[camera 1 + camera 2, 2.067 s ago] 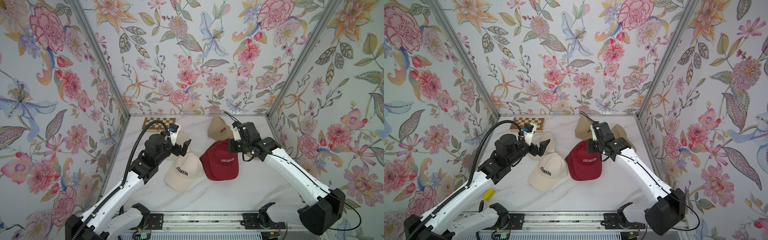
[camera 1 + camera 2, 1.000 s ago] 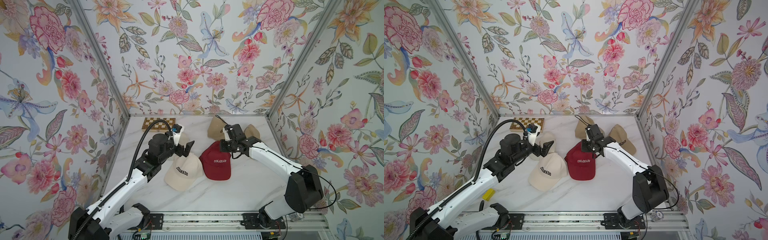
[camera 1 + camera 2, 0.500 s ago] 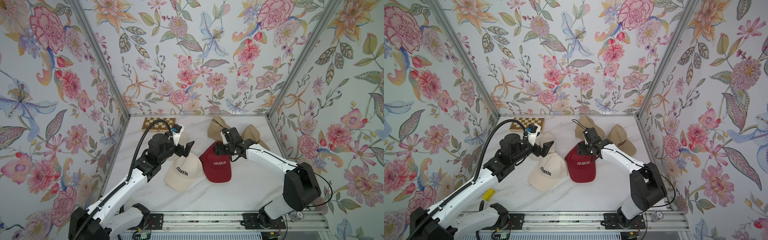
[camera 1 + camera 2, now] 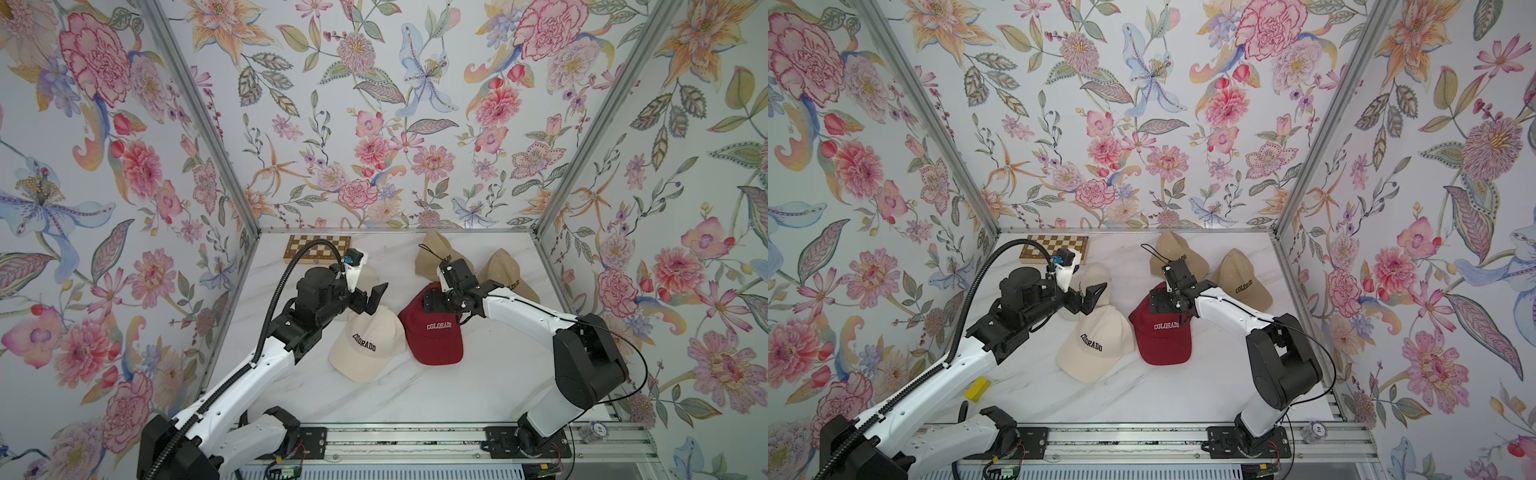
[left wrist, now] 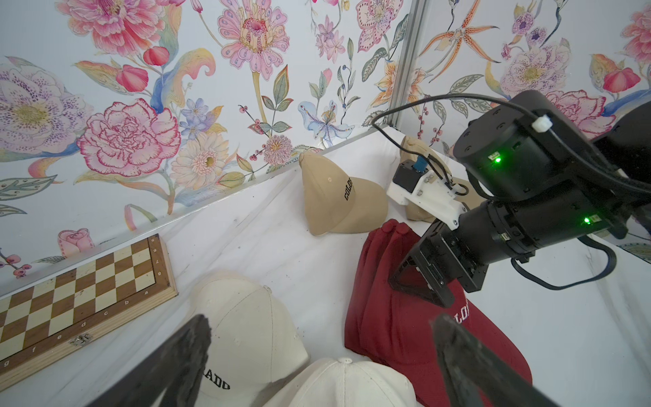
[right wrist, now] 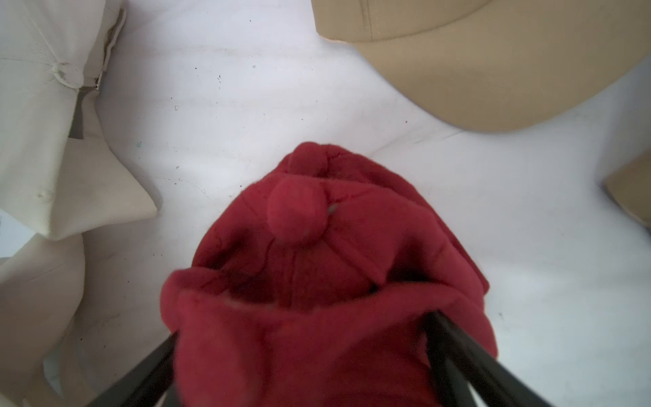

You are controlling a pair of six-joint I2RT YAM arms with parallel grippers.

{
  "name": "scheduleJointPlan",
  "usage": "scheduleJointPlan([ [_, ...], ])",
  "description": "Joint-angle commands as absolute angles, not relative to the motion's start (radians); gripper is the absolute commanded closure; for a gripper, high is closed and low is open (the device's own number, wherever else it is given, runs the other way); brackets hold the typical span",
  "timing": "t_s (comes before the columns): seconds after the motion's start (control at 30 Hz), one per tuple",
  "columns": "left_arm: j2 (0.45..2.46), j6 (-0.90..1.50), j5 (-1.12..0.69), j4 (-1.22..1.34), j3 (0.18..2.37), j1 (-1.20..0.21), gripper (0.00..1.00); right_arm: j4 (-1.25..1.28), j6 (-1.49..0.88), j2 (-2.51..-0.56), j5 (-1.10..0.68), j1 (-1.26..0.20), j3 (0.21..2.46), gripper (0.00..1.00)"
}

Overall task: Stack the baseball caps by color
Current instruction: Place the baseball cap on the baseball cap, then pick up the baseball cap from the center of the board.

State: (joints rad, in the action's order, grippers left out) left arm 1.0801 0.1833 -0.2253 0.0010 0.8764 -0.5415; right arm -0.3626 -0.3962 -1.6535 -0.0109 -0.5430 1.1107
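The right hand is spread wide, its fingers straddling the crown of the dark red caps stacked mid-bench. The left hand, spread and empty, hangs above the cream caps. The tan caps lie behind, near the back wall.

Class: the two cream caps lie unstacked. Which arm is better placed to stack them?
Left. The left end effector, open, hovers beside the far cream cap and near cream cap; the right end effector, open, straddles the red caps, farther off.
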Motion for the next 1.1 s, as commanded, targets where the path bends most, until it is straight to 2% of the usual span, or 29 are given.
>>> scheduleJointPlan([
  [0.0,1.072,0.170,-0.229,-0.020,0.880,-0.528,0.00,-0.382,-0.386,-1.629,-0.008,-0.542,1.111,0.01],
  [0.37,1.055,0.130,-0.219,-0.076,0.900,-0.503,0.00,-0.523,-0.274,-1.405,-0.051,-0.471,1.216,0.01],
  [0.43,1.052,0.129,-0.219,-0.098,0.892,-0.503,0.00,-0.518,-0.236,-1.368,-0.132,-0.472,1.221,0.01],
  [0.53,1.028,0.121,-0.219,-0.130,0.870,-0.505,0.00,-0.473,-0.198,-1.345,-0.346,-0.482,1.212,0.01],
  [0.67,0.965,0.097,-0.176,-0.179,0.826,-0.503,0.00,-0.402,-0.183,-1.413,-0.540,-0.563,1.230,0.01],
  [0.83,0.894,0.117,-0.139,-0.204,0.768,-0.503,0.00,-0.373,-0.202,-1.604,-0.573,-0.635,1.318,0.01],
  [1.07,0.841,0.135,-0.135,-0.189,0.723,-0.502,0.00,-0.378,-0.214,-1.804,-0.602,-0.640,1.438,0.01],
])
